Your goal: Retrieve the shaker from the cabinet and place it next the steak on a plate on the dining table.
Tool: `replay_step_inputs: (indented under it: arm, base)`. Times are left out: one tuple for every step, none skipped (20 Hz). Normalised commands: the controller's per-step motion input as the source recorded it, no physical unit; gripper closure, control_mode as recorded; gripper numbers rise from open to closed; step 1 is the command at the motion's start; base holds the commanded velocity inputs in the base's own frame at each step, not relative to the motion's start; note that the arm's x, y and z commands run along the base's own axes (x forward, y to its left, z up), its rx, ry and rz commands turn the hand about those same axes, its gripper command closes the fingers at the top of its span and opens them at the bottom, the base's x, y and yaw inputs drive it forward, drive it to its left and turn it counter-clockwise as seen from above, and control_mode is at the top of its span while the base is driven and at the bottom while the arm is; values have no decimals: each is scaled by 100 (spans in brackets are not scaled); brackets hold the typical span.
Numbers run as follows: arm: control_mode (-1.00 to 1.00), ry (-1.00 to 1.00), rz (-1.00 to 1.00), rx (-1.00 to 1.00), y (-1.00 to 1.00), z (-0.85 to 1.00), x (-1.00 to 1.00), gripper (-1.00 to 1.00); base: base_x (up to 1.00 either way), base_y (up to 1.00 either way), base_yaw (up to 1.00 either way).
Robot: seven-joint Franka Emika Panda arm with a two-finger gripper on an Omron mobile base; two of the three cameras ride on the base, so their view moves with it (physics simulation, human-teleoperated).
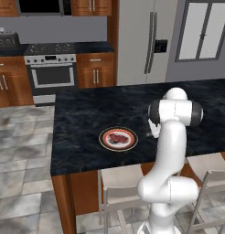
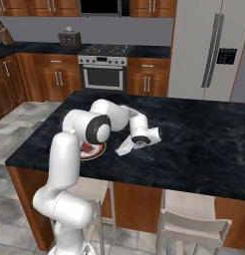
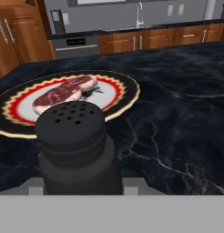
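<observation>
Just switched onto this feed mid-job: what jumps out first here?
A black cylindrical shaker with a perforated top looms close in the hand view, low over the black marbled dining table. Just behind it a dark red-brown steak lies on a round red-rimmed plate. The gripper reaches down beside the plate.

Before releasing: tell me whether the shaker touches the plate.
Cannot tell. In the hand view the shaker overlaps the plate's near rim, hiding any gap or contact.

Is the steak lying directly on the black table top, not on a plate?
No, in the hand view the steak lies on the round plate, which rests on the dining table.
</observation>
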Motion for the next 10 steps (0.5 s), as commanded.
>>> replay_step_inputs:
  arm:
    - [-100, 0, 0, 0, 16, -37, 0, 100]
    - [-100, 0, 0, 0, 19, -34, -4, 100]
    - [-100, 0, 0, 0, 17, -32, -6, 100]
    - [-100, 0, 0, 0, 16, -32, -1, 100]
    - [-100, 0, 0, 0, 14, -34, 0, 100]
    - [-100, 0, 0, 0, 16, -31, 0, 100]
    - [-100, 0, 0, 0, 42, -37, 0, 100]
    - [-100, 0, 0, 0, 44, -37, 0, 100]
    - [-100, 0, 0, 0, 36, -37, 0, 100]
    - [-100, 0, 0, 0, 34, -39, 0, 100]
  base:
    - [0, 0, 0]
    - [0, 0, 0]
    - [0, 0, 0]
    - [0, 0, 0]
    - [0, 0, 0]
    - [0, 0, 0]
    - [0, 0, 0]
    - [0, 0, 0]
    - [0, 0, 0]
    - [0, 0, 0]
